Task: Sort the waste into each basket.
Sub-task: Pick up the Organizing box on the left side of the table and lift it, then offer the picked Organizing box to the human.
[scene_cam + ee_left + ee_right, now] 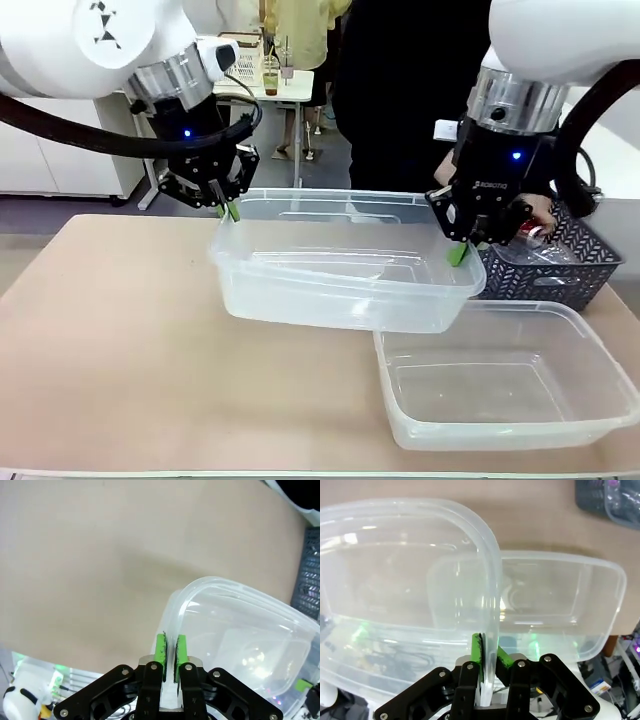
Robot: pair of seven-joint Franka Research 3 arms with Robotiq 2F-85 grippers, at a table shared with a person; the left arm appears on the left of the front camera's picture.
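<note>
Both grippers hold one clear basket (340, 275) up above the table. My left gripper (228, 208) is shut on the rim at the basket's left end, and my right gripper (460, 250) is shut on the rim at its right end. The left wrist view has the green pads (161, 649) pinching the rim of this basket (240, 630). In the right wrist view the gripper (487, 655) clamps the rim of the held basket (395, 580), with the second basket (560, 605) below. That second clear basket (500, 390) rests on the table at front right. Both hold nothing. Clear plastic waste (540, 255) lies in the dark basket, and a red-and-silver can (528, 230) is in a person's hand there.
A dark grey-blue basket (570, 275) stands at the table's right edge, behind the second clear basket. A person in dark clothes stands at the far side, with a hand (545, 212) near the dark basket. Bare tan table (120, 340) spreads across the left half.
</note>
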